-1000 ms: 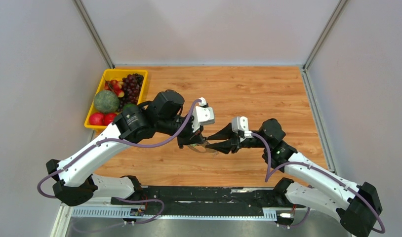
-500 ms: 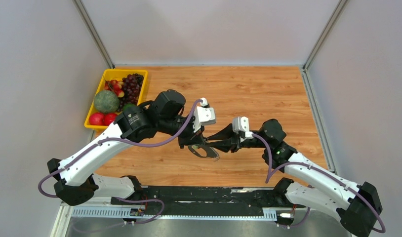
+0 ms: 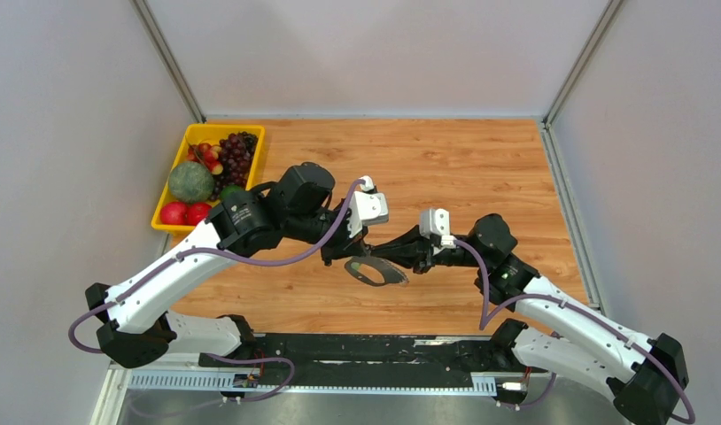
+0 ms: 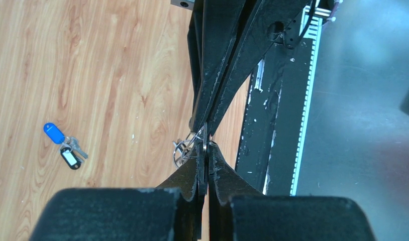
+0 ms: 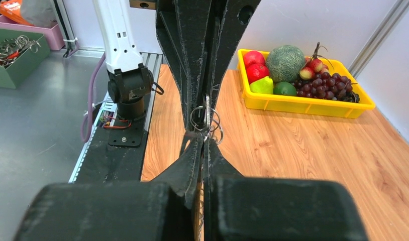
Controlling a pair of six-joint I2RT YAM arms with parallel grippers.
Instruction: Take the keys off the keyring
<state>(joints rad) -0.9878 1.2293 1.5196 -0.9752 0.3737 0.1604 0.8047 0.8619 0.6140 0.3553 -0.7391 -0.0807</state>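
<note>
Your left gripper (image 4: 206, 146) and right gripper (image 4: 205, 123) meet tip to tip above the tabletop (image 3: 445, 168). Both are clamped tight on the keyring (image 4: 185, 149), which is pinched between them. The keys (image 4: 64, 145), with blue and black-and-white heads, lie on the wood close together, on the far side. Grey walls enclose the tabletop, and a yellow fruit tray (image 3: 215, 130) sits far left. You see the keys only from the left wrist; the right wrist shows the ring's loops best.

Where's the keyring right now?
The keyring is held above the table's middle in the top view, pinched where the left gripper and right gripper meet tip to tip.
</note>
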